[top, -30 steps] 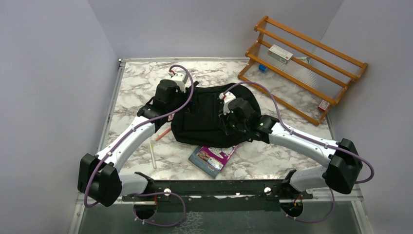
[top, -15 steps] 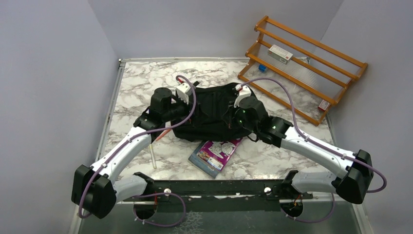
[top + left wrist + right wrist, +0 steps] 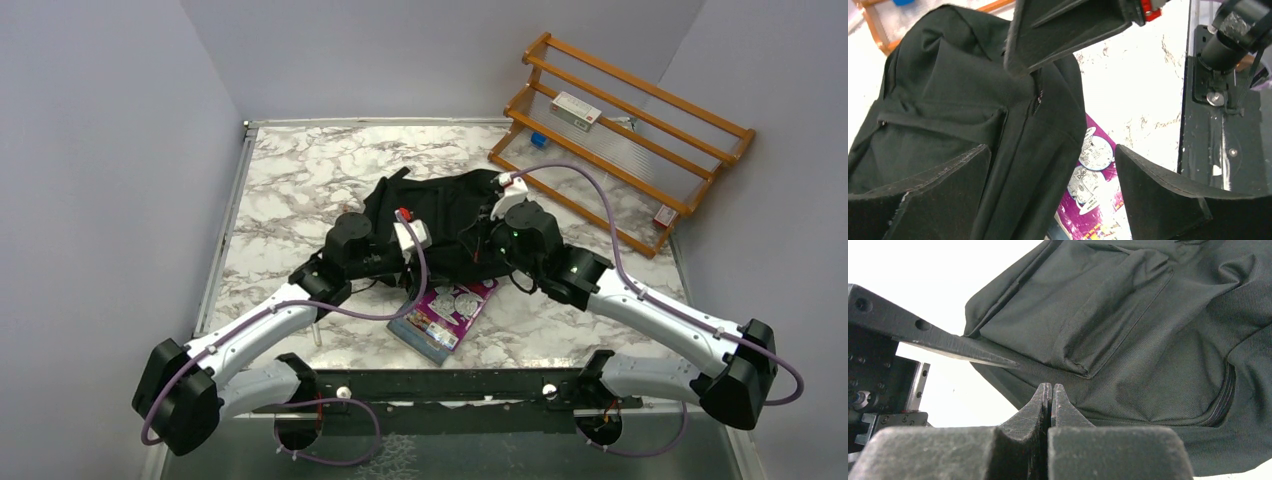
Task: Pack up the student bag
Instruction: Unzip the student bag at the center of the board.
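The student bag [image 3: 440, 212], a black fabric backpack, sits bunched up mid-table; it also fills the left wrist view [image 3: 948, 110] and the right wrist view [image 3: 1148, 340]. My right gripper [image 3: 494, 217] is shut at the bag's right side. In the left wrist view its tips [image 3: 1014, 64] meet a raised peak of the fabric, which looks pinched. From its own camera the right gripper [image 3: 1051, 386] has its jaws pressed together against the bag. My left gripper [image 3: 445, 264] is wide open and empty [image 3: 1050, 150] over the bag's near edge.
A purple book [image 3: 440, 318] lies at the bag's near edge, seen between the left fingers [image 3: 1098, 170]. A white pen [image 3: 315, 332] lies beside the left arm. A wooden rack [image 3: 620, 140] with small boxes stands at the back right. The arms' black base rail [image 3: 440, 385] runs along the near edge.
The left arm swung from the bag's far left corner round to its near edge. The right gripper moved back and right, and the bag bunched up toward the back, uncovering more of the book.
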Motion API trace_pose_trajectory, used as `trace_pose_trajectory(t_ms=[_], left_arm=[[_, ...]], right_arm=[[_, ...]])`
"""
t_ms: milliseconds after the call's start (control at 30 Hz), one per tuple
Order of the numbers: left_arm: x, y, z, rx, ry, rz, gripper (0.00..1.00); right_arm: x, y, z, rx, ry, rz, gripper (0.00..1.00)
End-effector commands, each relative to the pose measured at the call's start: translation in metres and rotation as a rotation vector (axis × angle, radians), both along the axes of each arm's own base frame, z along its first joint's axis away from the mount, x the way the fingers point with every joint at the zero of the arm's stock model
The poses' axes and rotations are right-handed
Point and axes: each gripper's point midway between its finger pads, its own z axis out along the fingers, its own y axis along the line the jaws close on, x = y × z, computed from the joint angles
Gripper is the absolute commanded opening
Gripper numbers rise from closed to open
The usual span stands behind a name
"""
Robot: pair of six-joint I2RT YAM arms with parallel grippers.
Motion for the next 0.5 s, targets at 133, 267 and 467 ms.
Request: trace_pose_trajectory(t_ms=[133, 267, 467], left_arm=[[-0.006, -0.024, -0.009, 0.054, -0.150, -0.156, 0.80], [-0.013, -0.033, -0.027, 0.100, -0.109, -0.188, 0.71], [-0.020, -0.043, -0.050, 0.174, -0.074, -0.161, 0.53]], right_arm=[[-0.007, -0.002, 0.015, 0.076, -0.025, 0.013, 0.01], [-0.012, -0.008, 0.012, 0.077, -0.016, 0.007, 0.01], [-0.019, -0.022, -0.001, 0.050, 0.015, -0.022, 0.01]])
